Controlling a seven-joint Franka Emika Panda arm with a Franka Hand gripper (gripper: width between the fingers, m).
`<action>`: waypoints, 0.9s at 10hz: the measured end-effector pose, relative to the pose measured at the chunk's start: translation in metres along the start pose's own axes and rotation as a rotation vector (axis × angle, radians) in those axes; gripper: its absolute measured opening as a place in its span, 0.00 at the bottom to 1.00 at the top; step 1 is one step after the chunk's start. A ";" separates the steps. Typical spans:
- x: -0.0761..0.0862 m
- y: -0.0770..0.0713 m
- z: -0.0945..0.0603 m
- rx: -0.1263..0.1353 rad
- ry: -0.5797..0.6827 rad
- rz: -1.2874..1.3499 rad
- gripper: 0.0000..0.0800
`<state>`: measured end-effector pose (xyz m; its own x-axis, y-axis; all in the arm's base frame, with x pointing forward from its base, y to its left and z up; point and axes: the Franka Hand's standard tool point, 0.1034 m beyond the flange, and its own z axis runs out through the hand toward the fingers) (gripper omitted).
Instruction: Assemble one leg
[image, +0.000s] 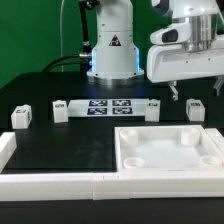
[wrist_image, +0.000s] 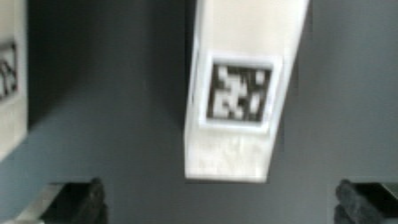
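Observation:
Several small white legs with tags lie on the black table: two at the exterior view's left (image: 22, 117) (image: 60, 109), and two at the right (image: 154, 108) (image: 195, 108). My gripper (image: 197, 90) hangs open and empty just above the rightmost leg. In the wrist view that leg (wrist_image: 240, 90) lies ahead of the gripper (wrist_image: 217, 205), its tag facing the camera. The two dark fingertips (wrist_image: 71, 200) stand wide apart at either side, short of the leg and not touching it.
The large white square panel (image: 205, 158) with round recesses lies at the front right. The marker board (image: 107, 107) lies between the legs. A white rail (image: 60, 183) borders the table's front and left. Another white tagged part (wrist_image: 9, 90) shows at the wrist view's edge.

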<state>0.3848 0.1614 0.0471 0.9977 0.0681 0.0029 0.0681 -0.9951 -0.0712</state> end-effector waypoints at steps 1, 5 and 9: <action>0.005 0.000 -0.002 0.002 -0.045 0.010 0.81; -0.001 0.000 0.001 0.008 -0.390 0.032 0.81; -0.013 0.001 0.009 0.010 -0.745 0.056 0.81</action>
<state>0.3719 0.1602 0.0380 0.7336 0.0505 -0.6777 0.0134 -0.9981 -0.0599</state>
